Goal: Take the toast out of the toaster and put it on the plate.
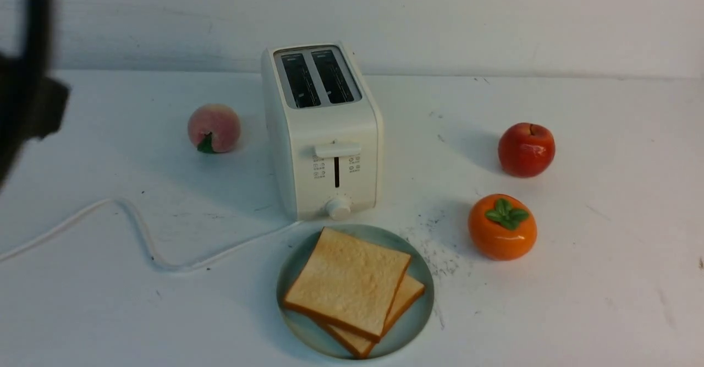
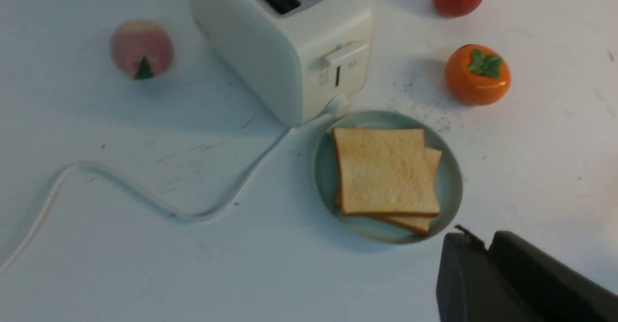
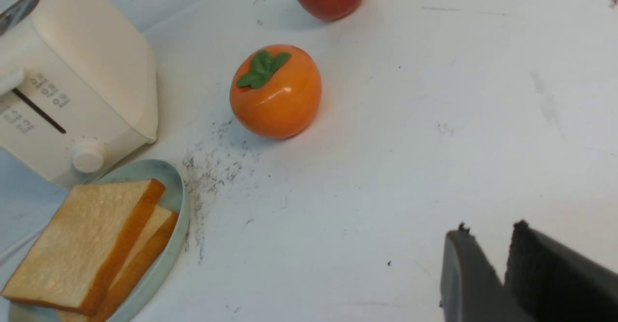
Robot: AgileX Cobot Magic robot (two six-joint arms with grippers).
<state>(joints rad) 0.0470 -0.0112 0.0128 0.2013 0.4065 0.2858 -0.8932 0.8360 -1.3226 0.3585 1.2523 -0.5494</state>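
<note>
Two toast slices (image 1: 347, 284) stacked on plate (image 1: 411, 327) | toaster (image 1: 324, 136) just behind, lever up | my left fingers (image 2: 463, 269) closed, empty | my right fingers (image 3: 464, 276) slightly apart, empty

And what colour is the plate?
The plate is pale mint green; front view shows it best.

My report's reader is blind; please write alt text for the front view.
Two toast slices lie stacked on a mint-green plate in front of a cream toaster with empty slots. A peach lies left of it, a red apple and an orange persimmon right of it.
</note>
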